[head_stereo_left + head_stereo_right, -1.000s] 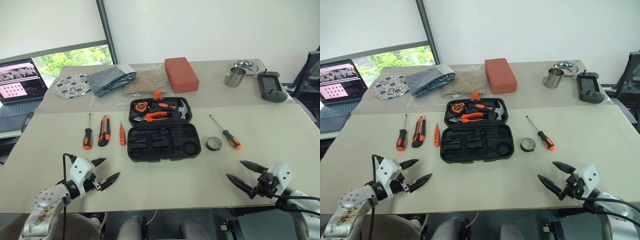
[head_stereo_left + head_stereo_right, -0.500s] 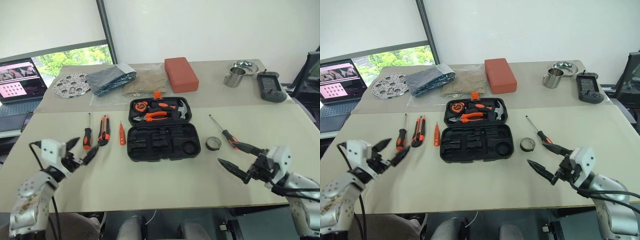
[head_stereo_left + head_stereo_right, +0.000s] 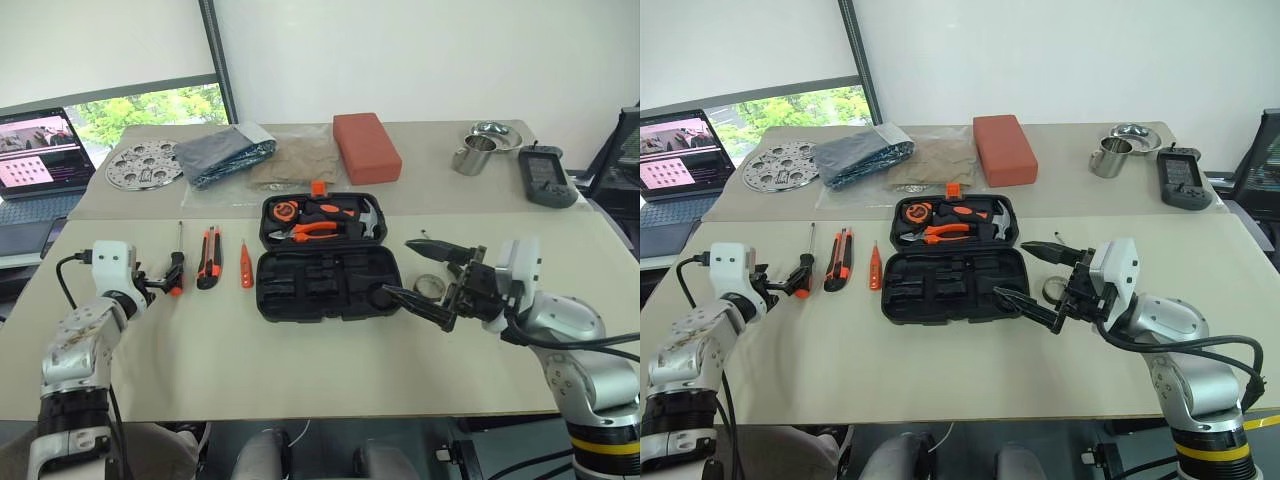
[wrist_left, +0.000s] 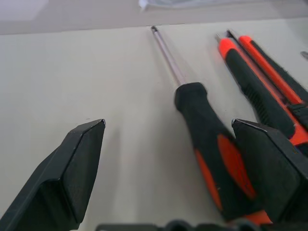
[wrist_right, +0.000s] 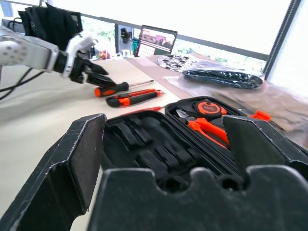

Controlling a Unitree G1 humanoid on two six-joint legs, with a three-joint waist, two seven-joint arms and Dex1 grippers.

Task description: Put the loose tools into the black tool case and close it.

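Case (image 3: 325,265) lies open mid-table, the slots in one half apparently unfilled, as spread left gripper (image 3: 165,284) straddles a screwdriver (image 4: 204,130) beside knife (image 3: 208,270) and tester (image 3: 245,271); right gripper (image 3: 425,277) gapes empty near the tape (image 3: 432,286)

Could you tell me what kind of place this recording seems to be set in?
Probably an office or lab workspace: beige tables pushed together by a large window, an open laptop at one side, and an office chair at the other.
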